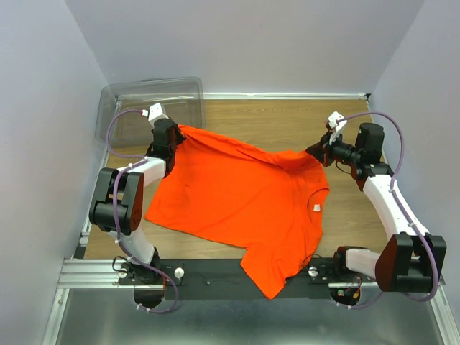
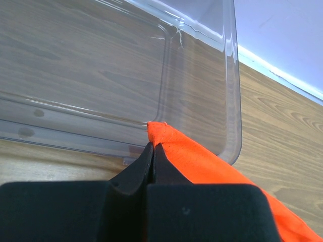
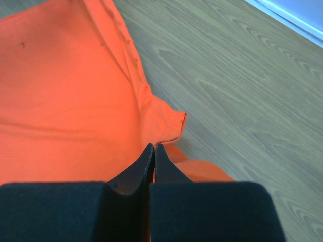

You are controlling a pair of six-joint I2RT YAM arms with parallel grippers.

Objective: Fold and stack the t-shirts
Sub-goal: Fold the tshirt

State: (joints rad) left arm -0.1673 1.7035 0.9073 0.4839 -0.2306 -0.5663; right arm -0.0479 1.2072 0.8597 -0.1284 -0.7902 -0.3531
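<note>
One bright orange t-shirt (image 1: 244, 194) lies spread across the wooden table (image 1: 287, 118), its small white neck tag (image 1: 316, 208) toward the right. At the far left my left gripper (image 1: 175, 135) is shut on a stitched corner of the shirt; in the left wrist view the fabric (image 2: 202, 161) comes out at the closed tips (image 2: 153, 146). My right gripper (image 1: 317, 152) is shut on the shirt's far right edge, which rises in a ridge toward it. In the right wrist view the jaws (image 3: 154, 146) pinch the cloth (image 3: 65, 91) just behind a sleeve hem.
A clear plastic bin (image 1: 151, 97) stands at the back left, right behind the left gripper, its rim (image 2: 202, 75) close to the held corner. One part of the shirt hangs over the table's front edge onto the black rail (image 1: 215, 272). Grey walls enclose the sides.
</note>
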